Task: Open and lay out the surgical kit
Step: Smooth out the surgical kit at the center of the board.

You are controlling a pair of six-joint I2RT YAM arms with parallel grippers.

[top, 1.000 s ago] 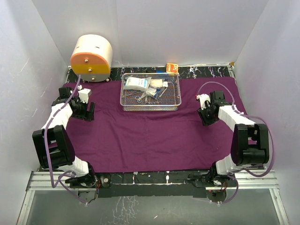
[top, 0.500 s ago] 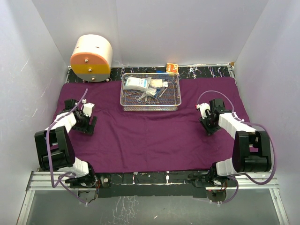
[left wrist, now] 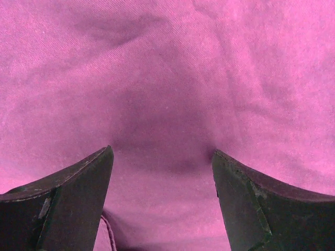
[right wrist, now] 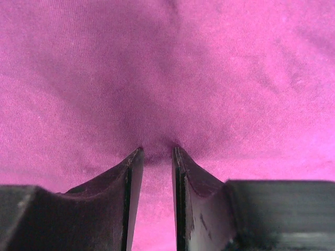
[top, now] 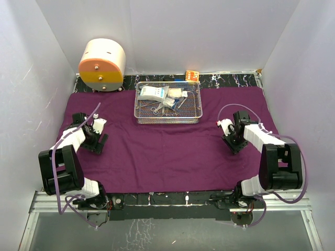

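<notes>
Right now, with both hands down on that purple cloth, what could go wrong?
The right hand is empty but could pinch a fold of the purple cloth. The wire-mesh tray stands on that same cloth, so a hard pull might drag or tip it and spill what lies in it. The left hand is open and holds nothing, so a one-sided pull could bunch the cloth.

This looks like a robotics lab cell dressed up as a mock surgical prep bench. Plain white panels (top: 47,52) box in a black marbled table (top: 230,80). A left arm (top: 67,144) and a right arm (top: 264,137) are bolted by a metal rail (top: 47,201) at the near edge. A purple cloth (top: 167,151) carries a wire-mesh tray (top: 167,122) of steel instruments and packets.
</notes>
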